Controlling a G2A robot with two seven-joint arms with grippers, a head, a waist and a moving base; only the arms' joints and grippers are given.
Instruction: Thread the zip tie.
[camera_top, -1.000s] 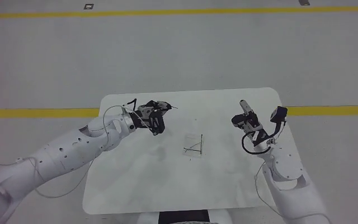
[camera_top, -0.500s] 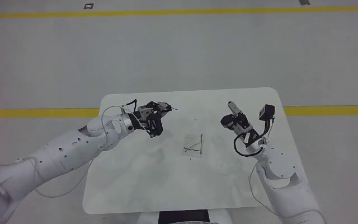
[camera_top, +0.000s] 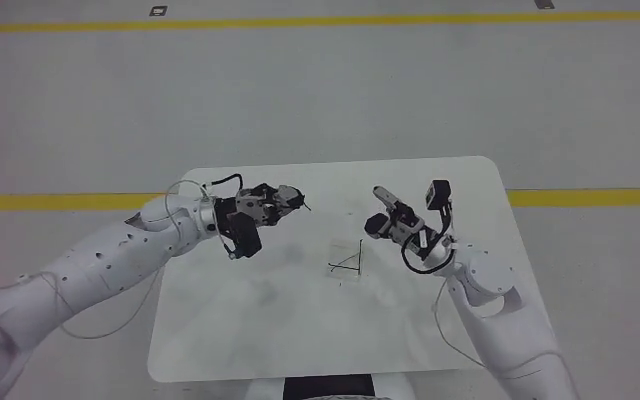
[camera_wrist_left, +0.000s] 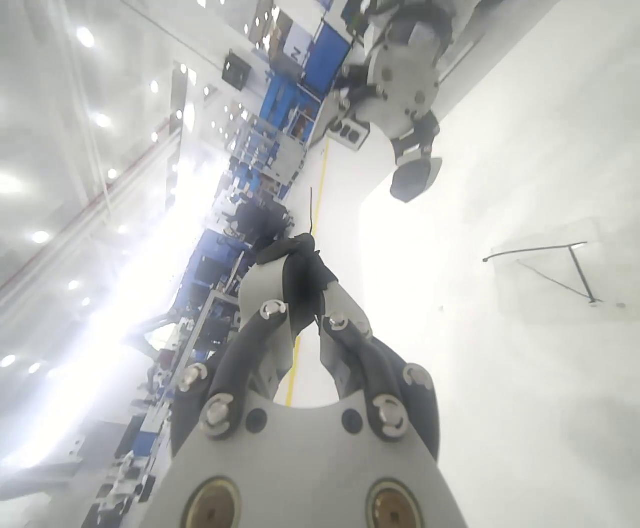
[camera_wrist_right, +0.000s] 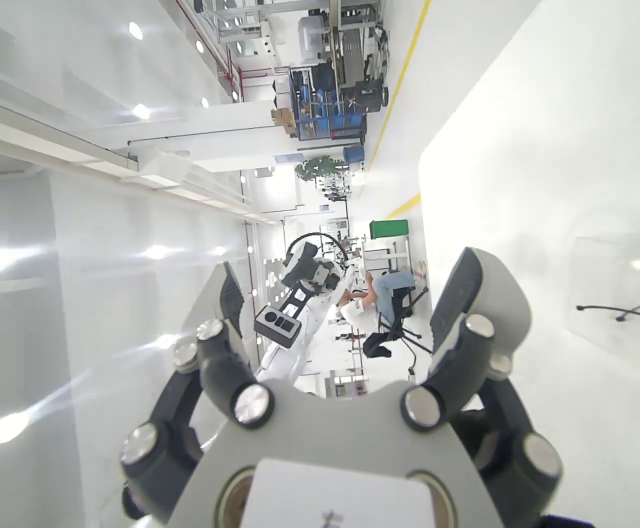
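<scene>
My left gripper (camera_top: 287, 196) hovers over the table's far left part, shut on a black zip tie (camera_wrist_left: 311, 220) whose thin tail sticks out past the fingertips. My right gripper (camera_top: 376, 208) is held above the table right of centre, open with nothing between its fingers (camera_wrist_right: 457, 295), and it faces the left gripper. More black zip ties (camera_top: 348, 262) lie crossed on a clear sheet (camera_wrist_left: 545, 252) at the table's centre, between and a little in front of both grippers. They show again in the left wrist view (camera_wrist_left: 580, 272) and one in the right wrist view (camera_wrist_right: 600, 308).
The white table (camera_top: 260, 320) has rounded corners and bare surface in front and to both sides. A yellow floor line (camera_top: 90, 201) runs behind it.
The right arm has swung left from the table's right edge toward the centre. The left wrist has turned and drawn slightly left, still holding the zip tie.
</scene>
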